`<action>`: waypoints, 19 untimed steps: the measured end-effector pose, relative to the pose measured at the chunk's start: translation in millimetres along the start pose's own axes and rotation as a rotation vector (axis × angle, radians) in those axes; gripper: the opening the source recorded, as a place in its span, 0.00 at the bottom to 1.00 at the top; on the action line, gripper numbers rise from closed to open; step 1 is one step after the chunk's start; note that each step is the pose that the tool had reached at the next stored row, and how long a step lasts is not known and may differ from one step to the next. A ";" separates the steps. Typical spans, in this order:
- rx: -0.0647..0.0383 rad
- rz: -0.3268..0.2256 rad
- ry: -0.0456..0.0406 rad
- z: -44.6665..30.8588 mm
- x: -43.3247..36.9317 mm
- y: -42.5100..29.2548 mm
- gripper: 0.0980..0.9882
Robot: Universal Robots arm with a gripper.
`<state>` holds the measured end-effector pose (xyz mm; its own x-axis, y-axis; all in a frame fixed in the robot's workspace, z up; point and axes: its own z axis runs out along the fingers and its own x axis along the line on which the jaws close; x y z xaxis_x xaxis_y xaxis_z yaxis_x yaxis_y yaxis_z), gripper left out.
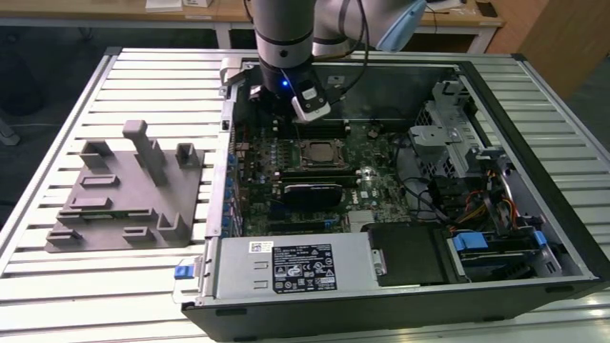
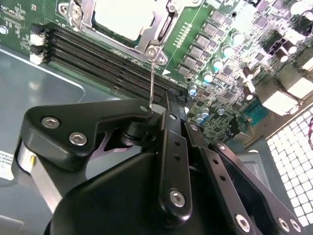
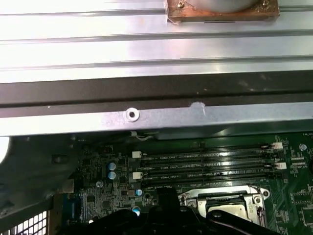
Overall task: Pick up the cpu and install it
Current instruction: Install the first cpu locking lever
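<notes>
One open case [image 1: 401, 314] lies on the slatted table [image 1: 57, 300]. One grey block [image 1: 124, 193] sits just beside the case, at the exterior view's left. Inside the case, one motherboard [image 1: 367, 189] carries several memory slots [image 3: 205, 164]. One cpu [image 1: 319, 152] sits in its socket, just beside those slots. One gripper [image 1: 286, 107] hangs over the slots; its fingers are closed.

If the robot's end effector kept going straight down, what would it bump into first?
Probably the memory slots on the green board, just beside the cpu sitting in its socket. The end effector hangs above that spot, though depth is hard to judge.
</notes>
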<state>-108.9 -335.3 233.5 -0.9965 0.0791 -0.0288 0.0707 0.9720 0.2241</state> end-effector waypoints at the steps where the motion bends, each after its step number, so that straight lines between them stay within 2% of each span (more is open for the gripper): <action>1: -0.005 0.000 0.0003 0.0 0.0 0.0 0.01; 4: -0.027 0.001 0.0019 0.1 -0.1 0.0 0.01; 7: -0.037 0.002 0.0026 0.2 -1.3 0.1 0.01; 11: -0.040 0.002 0.0030 0.5 -7.4 0.5 0.01; 19: -0.040 0.002 0.0048 1.6 -29.5 2.1 0.01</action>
<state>-79.3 -335.2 233.2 -0.9965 0.0803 -0.0235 0.0714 0.9622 0.2627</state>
